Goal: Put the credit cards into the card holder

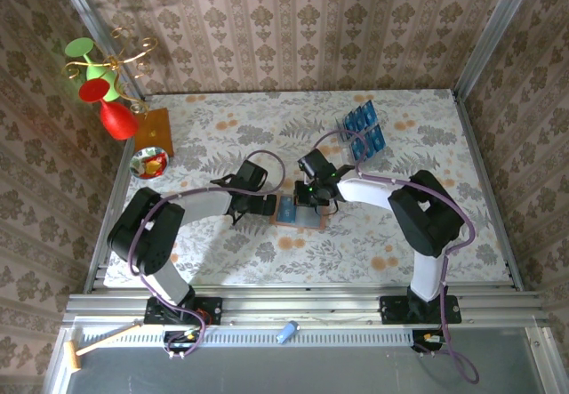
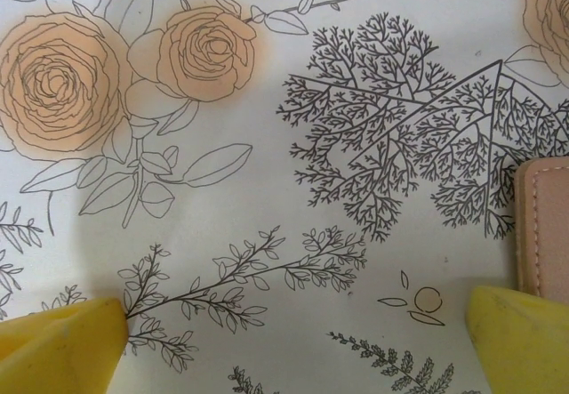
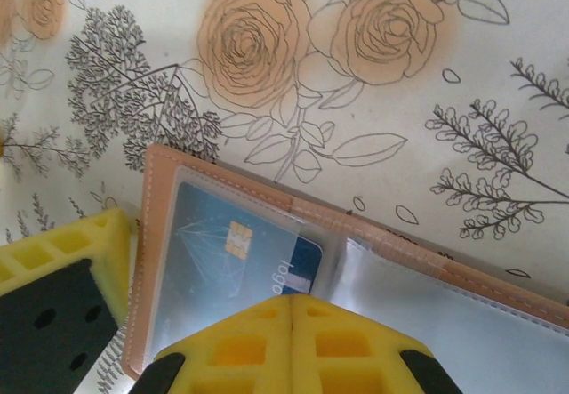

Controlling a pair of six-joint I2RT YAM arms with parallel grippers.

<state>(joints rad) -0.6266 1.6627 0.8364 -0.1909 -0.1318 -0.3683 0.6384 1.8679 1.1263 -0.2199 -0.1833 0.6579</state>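
The card holder (image 3: 213,185) lies open on the flowered tablecloth, salmon-brown with clear pockets; in the top view the card holder (image 1: 308,220) sits between the two grippers. One blue credit card (image 3: 222,252) with a gold chip is mostly inside the left clear pocket, its dark end sticking out. My right gripper (image 3: 292,301) is shut, its yellow tips over that exposed end. More credit cards (image 1: 364,132) stand in a clear rack at the back right. My left gripper (image 2: 293,349) is open over bare cloth, one finger (image 2: 524,336) beside the card holder's edge (image 2: 544,229).
At the back left stand a gold metal rack with coloured glasses (image 1: 107,92), an orange-brown wooden board (image 1: 151,129) and a small bowl (image 1: 149,163). Patterned walls enclose the table on three sides. A small hammer (image 1: 89,349) lies in the tray below the arm bases.
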